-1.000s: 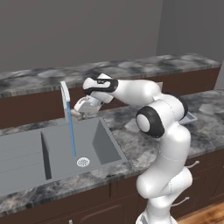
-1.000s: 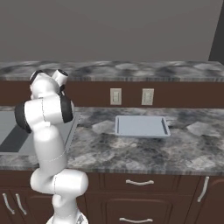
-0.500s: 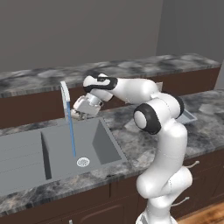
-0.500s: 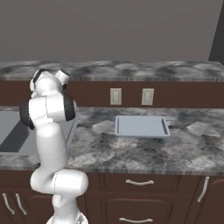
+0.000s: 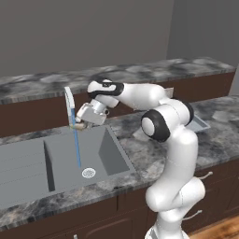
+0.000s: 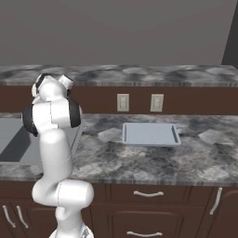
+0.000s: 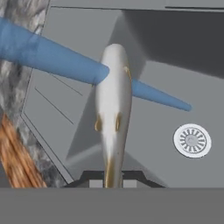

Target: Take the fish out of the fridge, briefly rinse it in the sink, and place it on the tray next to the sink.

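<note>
Fish: the slim silvery-white fish [image 7: 113, 118] hangs over the right basin, nose poking straight into the blue water stream [image 7: 52, 59], which crosses it from about 10 o'clock in the hand view.
Gripper: the two-finger gripper [image 5: 80, 125] is clamped tight on the fish's tail end, just to the right of the slim white arched faucet [image 5: 69, 103].
Sink: wide grey two-basin sink [image 5: 28, 163], round drain [image 7: 192, 140] at roughly 3 o'clock from the fish.
Tray: shallow light-grey rectangular tray [image 6: 150, 134] sits on the marbled counter [image 6: 139, 158], well apart.
</note>
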